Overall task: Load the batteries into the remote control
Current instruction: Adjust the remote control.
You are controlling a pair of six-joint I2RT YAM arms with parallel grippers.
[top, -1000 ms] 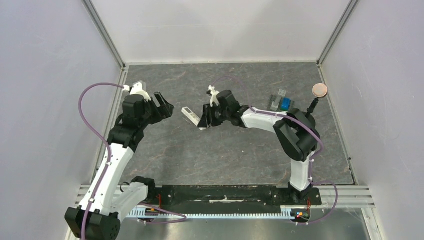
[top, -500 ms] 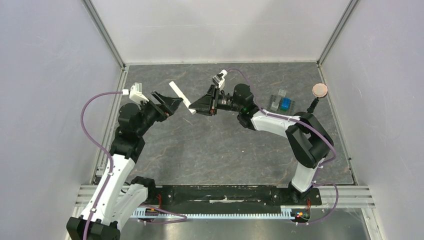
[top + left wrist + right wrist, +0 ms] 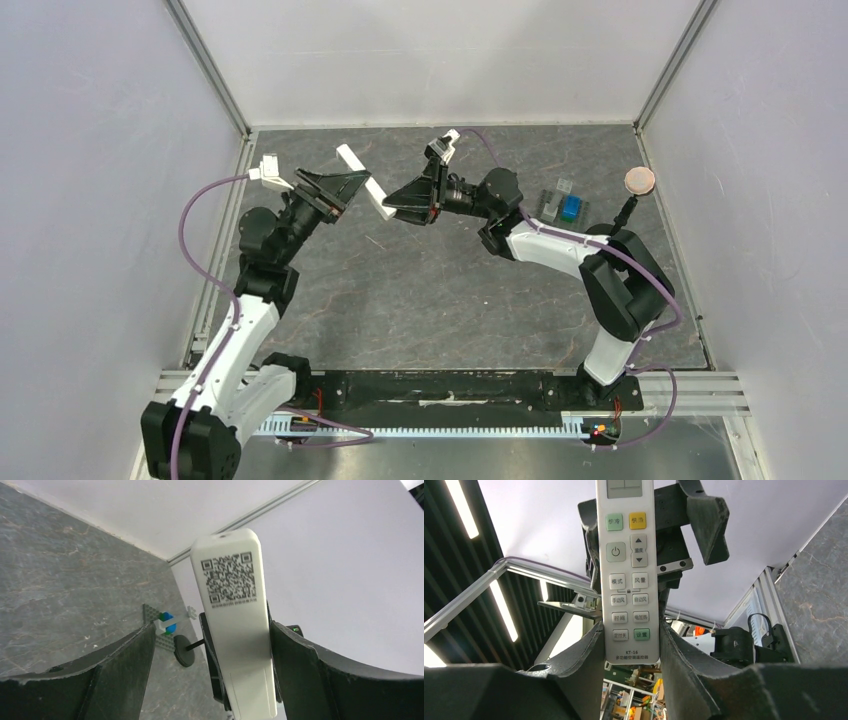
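Right gripper [image 3: 630, 647], partly closed, is gripping the remote control [image 3: 235, 610] by one end, its long axis reaching left into the left gripper [image 3: 215, 630], gaping wide, holding nothing.

Smooth, slightly glossy white plastic remote control [image 3: 240, 645], matt printed code sticker [image 3: 228, 579], matt black rough-edged plastic fingers [image 3: 574, 675], dull grey stone-patterned table [image 3: 450, 290], pale satin metal frame rails [image 3: 206, 62]
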